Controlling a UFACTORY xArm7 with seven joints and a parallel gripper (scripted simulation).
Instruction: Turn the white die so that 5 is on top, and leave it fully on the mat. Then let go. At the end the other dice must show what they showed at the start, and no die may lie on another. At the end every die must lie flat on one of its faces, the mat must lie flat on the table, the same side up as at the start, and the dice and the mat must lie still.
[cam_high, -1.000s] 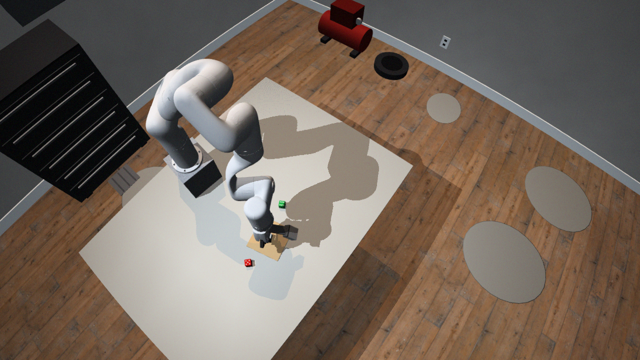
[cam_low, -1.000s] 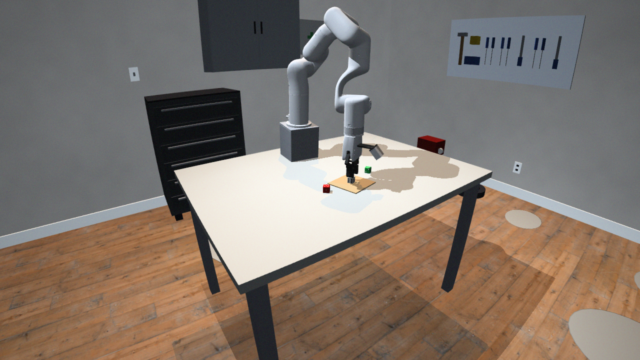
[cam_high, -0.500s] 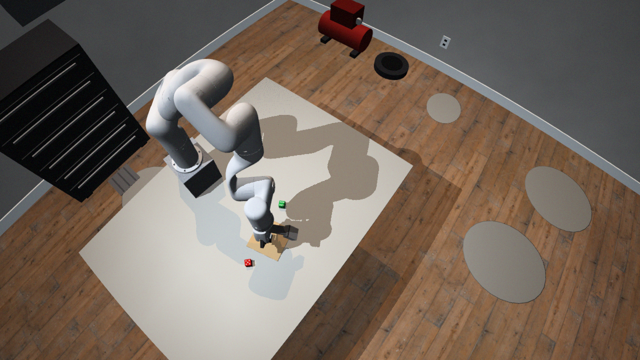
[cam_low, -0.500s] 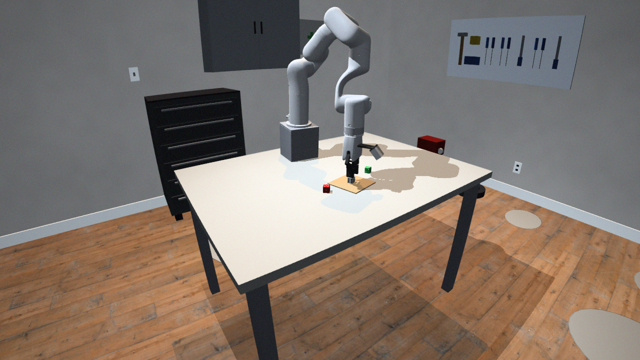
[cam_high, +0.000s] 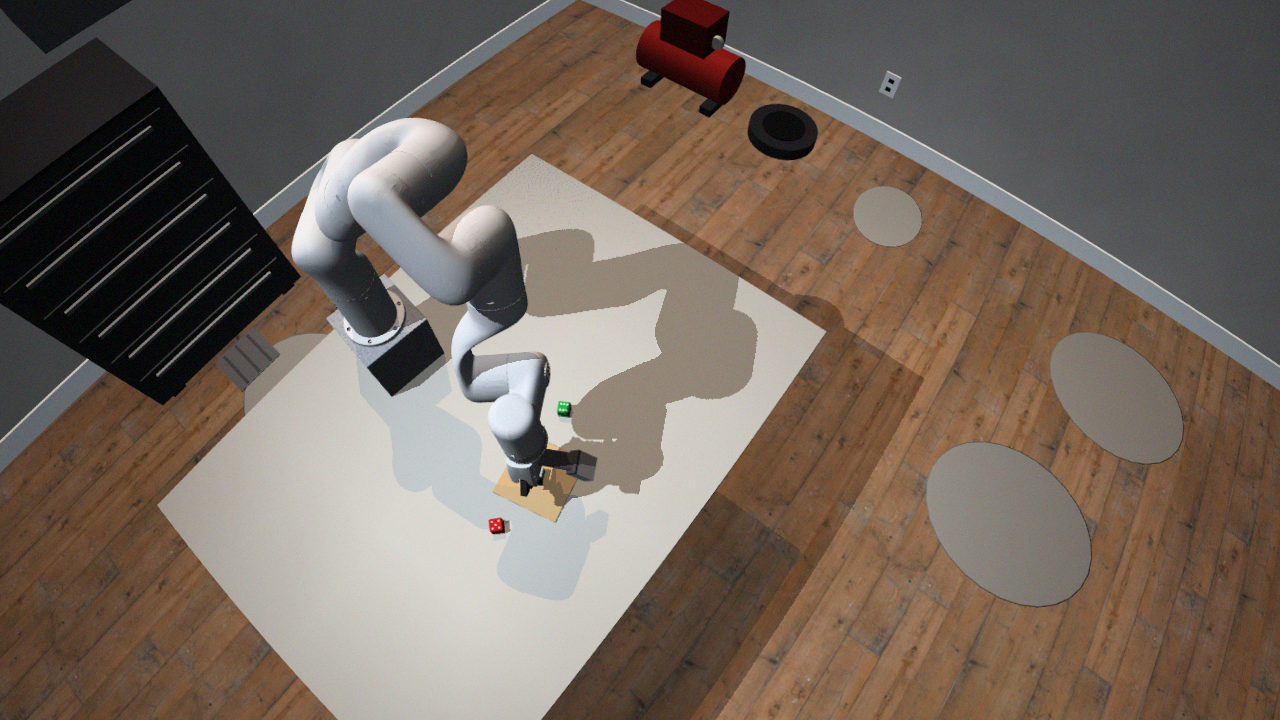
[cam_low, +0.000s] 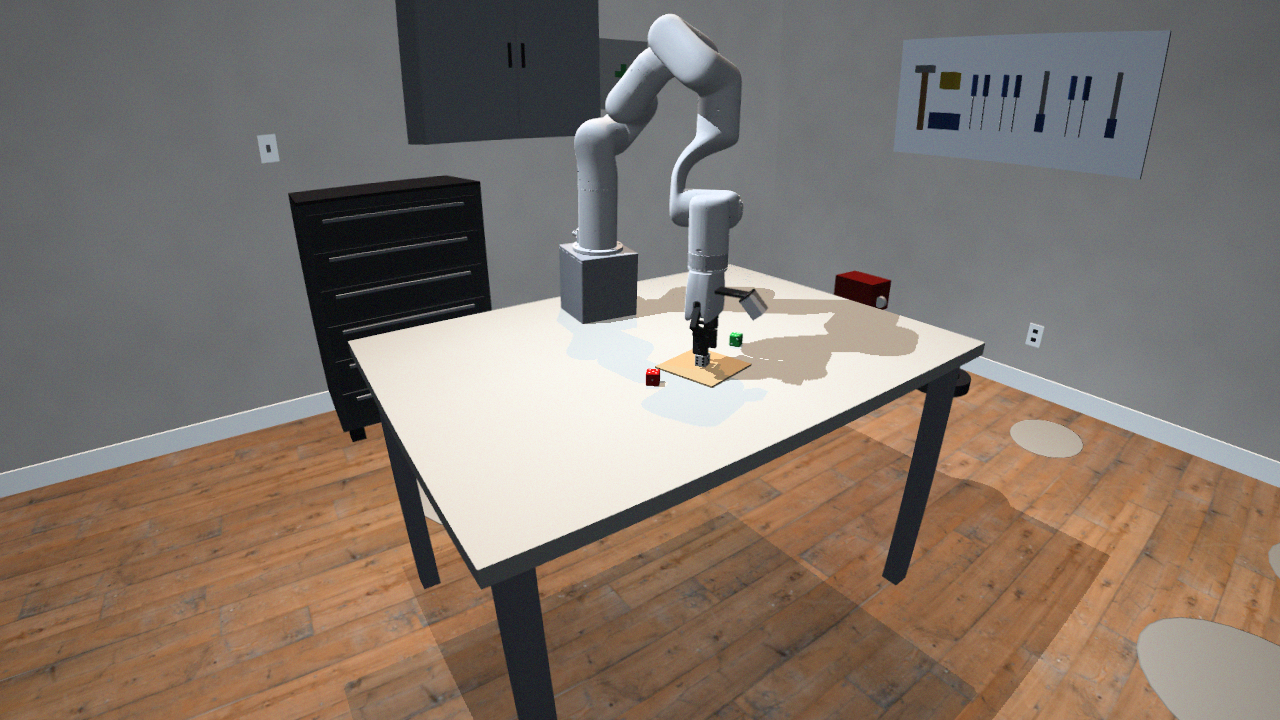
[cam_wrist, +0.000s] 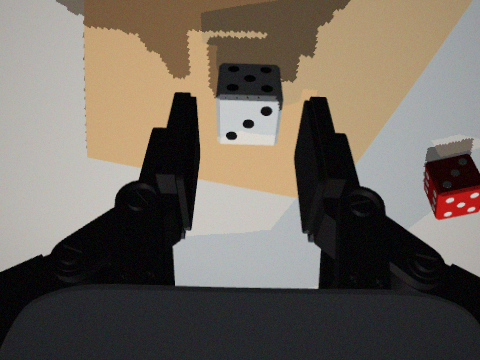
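Wrist view: the white die (cam_low: 701, 360) (cam_wrist: 248, 122) is seen on the mat (cam_high: 553, 511) (cam_low: 713, 379) (cam_wrist: 120, 125), between the parted fingers of the end effector (cam_high: 529, 489) (cam_low: 703, 350) (cam_wrist: 248, 125), ungripped. Three appears uppermost, five sideways; a centred grasp, lift and quarter-turn seem called for.

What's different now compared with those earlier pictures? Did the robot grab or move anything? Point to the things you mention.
Nothing has visibly moved, and nothing was visibly grabbed or let go. The arm (cam_high: 411, 223) (cam_low: 707, 232), mat (cam_high: 554, 510) (cam_low: 714, 377) (cam_wrist: 125, 125), white die (cam_low: 701, 360) (cam_wrist: 248, 120), red die (cam_high: 496, 525) (cam_low: 652, 377) (cam_wrist: 457, 190) and green die (cam_high: 563, 408) (cam_low: 735, 339) look the same. With no earlier wrist picture, I can't rule out a tiny finger movement.
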